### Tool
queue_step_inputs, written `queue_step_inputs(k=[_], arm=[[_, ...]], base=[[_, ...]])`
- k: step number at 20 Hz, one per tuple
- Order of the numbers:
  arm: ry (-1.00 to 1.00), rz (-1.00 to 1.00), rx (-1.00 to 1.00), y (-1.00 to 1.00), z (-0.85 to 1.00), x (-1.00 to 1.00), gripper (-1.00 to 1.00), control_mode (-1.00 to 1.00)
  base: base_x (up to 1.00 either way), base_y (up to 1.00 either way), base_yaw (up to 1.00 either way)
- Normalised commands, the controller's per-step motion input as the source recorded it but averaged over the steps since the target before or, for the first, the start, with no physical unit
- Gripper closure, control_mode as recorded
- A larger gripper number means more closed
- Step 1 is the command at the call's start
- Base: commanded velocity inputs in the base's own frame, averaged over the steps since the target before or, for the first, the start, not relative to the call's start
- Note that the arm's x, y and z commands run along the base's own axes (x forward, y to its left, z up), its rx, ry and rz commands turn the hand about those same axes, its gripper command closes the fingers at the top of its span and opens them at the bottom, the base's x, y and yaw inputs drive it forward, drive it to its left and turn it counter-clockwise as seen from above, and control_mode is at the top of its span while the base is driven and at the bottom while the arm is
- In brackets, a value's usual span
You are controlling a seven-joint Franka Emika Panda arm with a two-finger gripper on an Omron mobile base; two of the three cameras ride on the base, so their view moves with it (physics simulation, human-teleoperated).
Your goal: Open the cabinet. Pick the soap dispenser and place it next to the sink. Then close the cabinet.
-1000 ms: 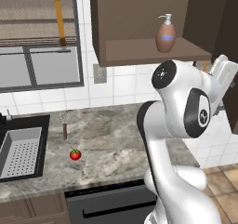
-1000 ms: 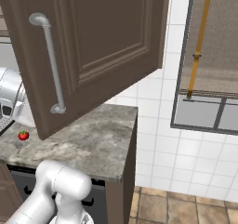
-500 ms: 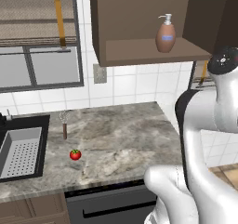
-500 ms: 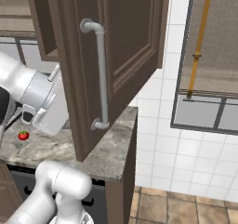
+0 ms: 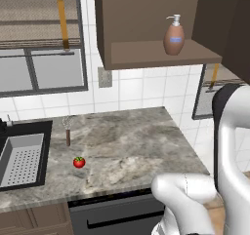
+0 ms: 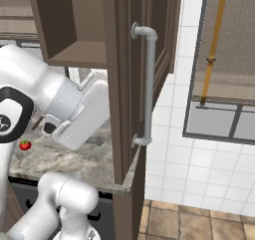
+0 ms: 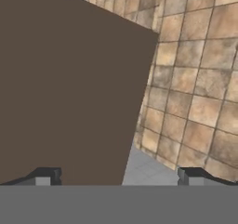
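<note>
The cabinet [image 5: 141, 14] stands open, and its door [image 6: 124, 84] with the silver bar handle [image 6: 149, 84] is swung out edge-on in the right base view. The soap dispenser [image 5: 174, 35], a brown bottle with a white pump, stands upright on the cabinet shelf, untouched. The sink [image 5: 44, 131] lies at the counter's left end. In the hand view my gripper [image 7: 118, 176] is open with nothing between its fingertips [image 7: 46, 175], close against the door's brown inner face [image 7: 69, 79]. My hand [image 6: 87, 112] sits just behind the door, well right of the dispenser.
A small red tomato [image 5: 79, 162] and a brown-handled utensil [image 5: 67, 131] lie on the marble counter [image 5: 127, 146] near the sink. A window [image 5: 44, 58] is behind the sink. Tiled floor [image 7: 195, 88] lies beyond the counter's right end.
The cabinet door has swung much further open, from facing the right camera to edge-on. My arm followed it rightward, and the gripper stayed open.
</note>
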Motion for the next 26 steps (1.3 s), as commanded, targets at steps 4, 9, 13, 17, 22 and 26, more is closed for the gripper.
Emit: queue_step_inputs(k=[4, 9, 13, 17, 22, 26], arm=[[0.0, 0.01, -0.11, 0.58, 0.01, 0.0, -1.0, -1.0], [0.0, 0.18, -0.14, 0.64, 0.0, 0.06, -1.0, -1.0], [0.01, 0.3, -0.16, 0.56, 0.1, 0.06, -1.0, -1.0], [0.09, 0.44, -0.14, 0.33, 0.21, 0.0, -1.0, -1.0], [0.11, 0.54, -0.27, 0.32, 0.21, -0.03, -1.0, -1.0], [0.21, 0.48, -0.32, 0.31, 0.24, -0.05, -1.0, -1.0]], base=[[0.0, 0.0, 0.0], [0.0, 0.0, 0.0], [0.0, 0.0, 0.0], [0.0, 0.0, 0.0], [0.0, 0.0, 0.0], [0.0, 0.0, 0.0]])
